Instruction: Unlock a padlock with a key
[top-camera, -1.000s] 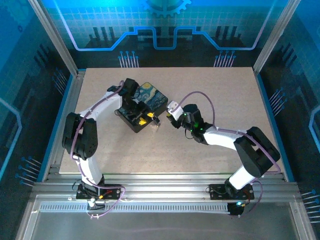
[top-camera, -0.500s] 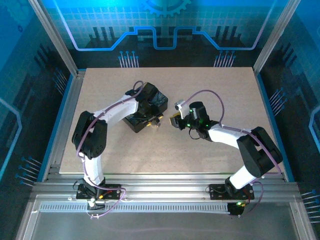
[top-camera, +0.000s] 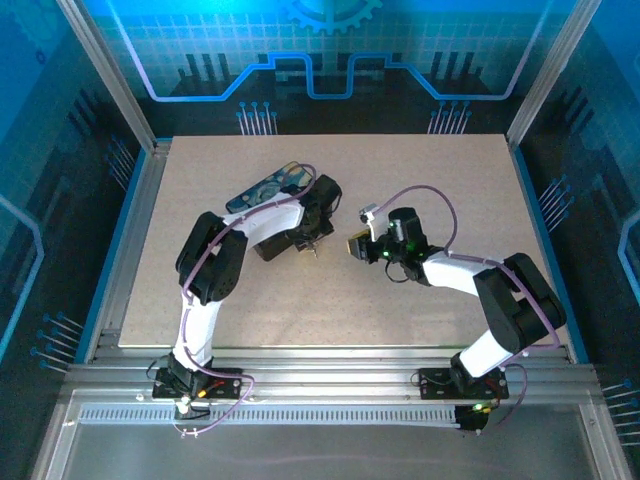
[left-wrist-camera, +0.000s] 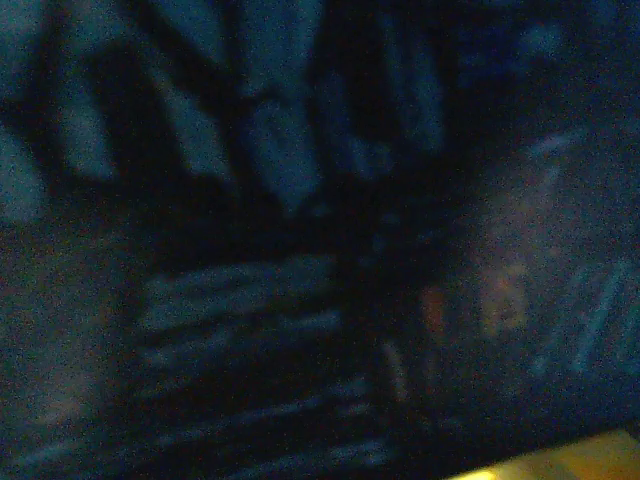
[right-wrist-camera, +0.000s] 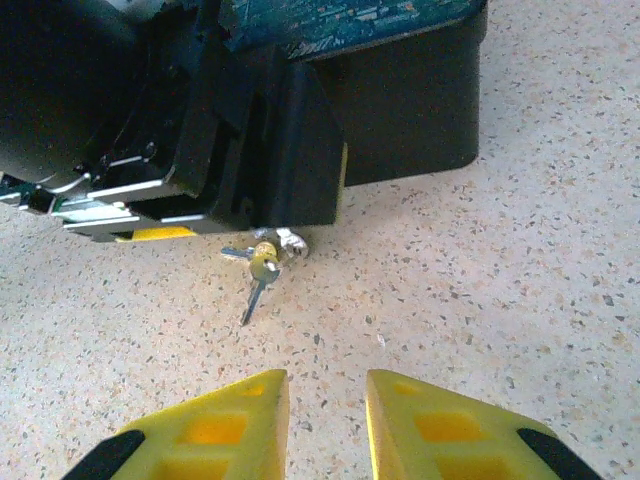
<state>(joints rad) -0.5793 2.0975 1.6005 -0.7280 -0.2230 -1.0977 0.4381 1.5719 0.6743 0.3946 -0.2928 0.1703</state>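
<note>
- Bunch of keys: lies on the table (right-wrist-camera: 480, 280) just left of centre in the right wrist view, just below the lower edge of the dark box (right-wrist-camera: 400, 110). Shows as a small speck at mid-frame in the top view, between the two arms.
- Key (right-wrist-camera: 250, 302): seems to belong to the same little cluster, with its blade bare and pointing to the lower left. Probably not in the keyhole yet. Cannot tell whether the shackle is shut or sprung.
- Right gripper (right-wrist-camera: 327, 398): hovers at the bottom edge of its own view, near the keys but apart from them. Has its yellow fingertips parted by a narrow gap, with nothing between them.
- Left gripper (top-camera: 308, 230): reaches over the box, just left of centre in the top view. Is partly open, but cannot tell whether anything is gripped. Gives nothing but dark blur through its own camera.
- Done, judging by the layout: the approach at most, with no hold on key or padlock to be seen.
- Left to do: grasp the key, steady the padlock, seat the blade, turn it and free the shackle.
</note>
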